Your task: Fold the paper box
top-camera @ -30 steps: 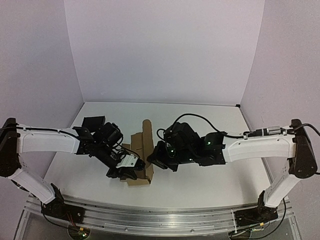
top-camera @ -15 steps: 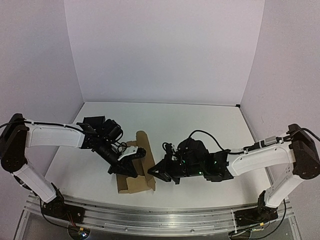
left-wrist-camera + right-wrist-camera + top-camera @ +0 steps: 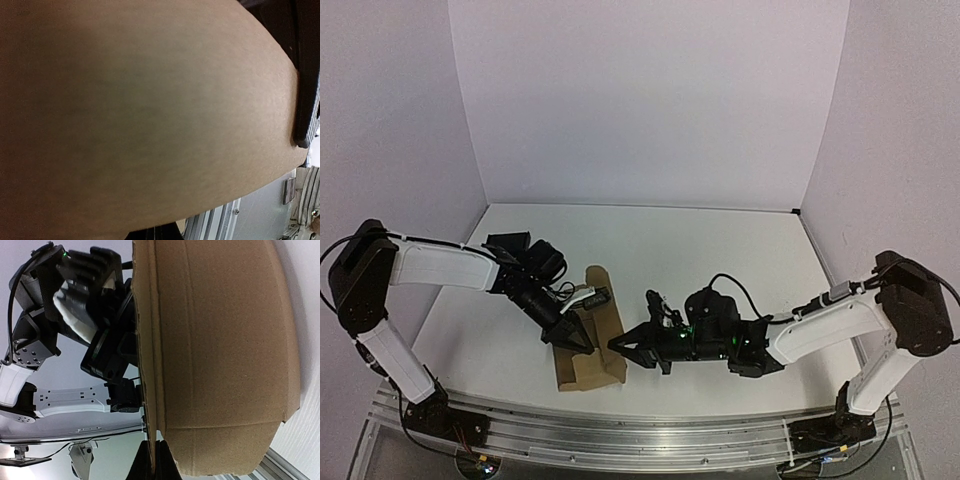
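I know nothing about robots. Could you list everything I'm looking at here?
paper box: one, brown cardboard, partly folded, near middle of the table, between the two grippers.
black block: one, black, on the table's left, behind the left arm.
table: one, white, under everything.
metal rail: one, silver, along the near edge.
left gripper: one, black on a white arm, at the box's middle.
right gripper: one, black on a white arm, pinching the box's right edge.

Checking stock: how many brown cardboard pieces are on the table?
1: the paper box, near the front edge between the left gripper and right gripper; another could be hidden beneath them.
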Robot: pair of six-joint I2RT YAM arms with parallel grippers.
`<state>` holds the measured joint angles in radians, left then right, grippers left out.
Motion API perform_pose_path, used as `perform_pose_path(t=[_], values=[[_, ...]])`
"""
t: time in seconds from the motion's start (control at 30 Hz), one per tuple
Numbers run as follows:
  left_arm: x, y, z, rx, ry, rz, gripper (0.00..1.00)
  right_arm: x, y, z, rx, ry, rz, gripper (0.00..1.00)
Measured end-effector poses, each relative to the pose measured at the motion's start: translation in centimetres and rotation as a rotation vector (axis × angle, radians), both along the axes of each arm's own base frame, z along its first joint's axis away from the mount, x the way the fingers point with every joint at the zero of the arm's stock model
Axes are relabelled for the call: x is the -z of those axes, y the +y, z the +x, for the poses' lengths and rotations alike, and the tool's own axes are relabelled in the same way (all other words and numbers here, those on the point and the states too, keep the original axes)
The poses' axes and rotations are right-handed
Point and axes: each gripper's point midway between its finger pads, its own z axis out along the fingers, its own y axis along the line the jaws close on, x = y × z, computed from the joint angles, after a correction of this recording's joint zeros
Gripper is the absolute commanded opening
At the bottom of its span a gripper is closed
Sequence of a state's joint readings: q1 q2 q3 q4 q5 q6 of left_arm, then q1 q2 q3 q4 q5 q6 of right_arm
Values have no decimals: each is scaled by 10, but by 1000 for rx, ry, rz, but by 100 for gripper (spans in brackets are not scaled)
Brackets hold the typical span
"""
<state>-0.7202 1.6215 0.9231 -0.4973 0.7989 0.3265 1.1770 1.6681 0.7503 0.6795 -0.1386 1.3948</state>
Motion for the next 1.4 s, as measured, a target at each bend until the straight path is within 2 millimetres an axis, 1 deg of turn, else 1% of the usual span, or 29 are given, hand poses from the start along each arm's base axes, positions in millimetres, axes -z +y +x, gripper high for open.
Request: perform_pose_path(t=[0.1,0.23,0.4,0.5,0.53,0.6,0.63,0.67,0.77,0.87,0.93,1.0,1.07,1.13,1.2,1.23,1.3,1.4], values=[[12,-2,7,-35,49,38,0,9,-4,-2,8,21,14,0],[27,-7,15,-61,103,76,0,15,-6,0,25,35,30,0],[30,-9,16,-71,116,83,0,18,-10,-1,33,47,41,0],[31,-9,17,-73,119,84,0,18,-10,-1,34,51,45,10],[31,-9,17,-73,118,84,0,19,-10,-2,32,54,44,14],[31,-10,18,-74,112,80,0,19,-8,-6,9,61,48,26],[30,-11,20,-75,107,77,0,19,-7,-9,-4,65,48,30],[30,-13,22,-76,99,74,0,19,-6,-12,-13,69,47,33],[30,-13,25,-79,88,72,0,25,-7,-15,-21,71,10,37],[32,-13,26,-82,83,78,0,34,-14,-13,-10,54,-104,45],[33,-13,27,-84,76,82,0,25,-18,-7,14,9,-189,51],[33,-13,28,-85,67,82,0,2,-23,2,53,-56,-260,56],[34,-13,30,-86,59,82,0,-28,-33,11,101,-123,-302,60],[34,-13,31,-88,54,83,0,-53,-49,16,148,-178,-320,62],[34,-13,31,-88,53,84,0,-61,-68,18,190,-207,-350,66],[34,-13,31,-88,54,84,0,-60,-78,20,216,-216,-372,67],[35,-13,31,-88,54,85,0,-44,-97,23,257,-217,-435,70],[35,-13,31,-88,57,87,0,-3,-121,29,280,-192,-560,74]])
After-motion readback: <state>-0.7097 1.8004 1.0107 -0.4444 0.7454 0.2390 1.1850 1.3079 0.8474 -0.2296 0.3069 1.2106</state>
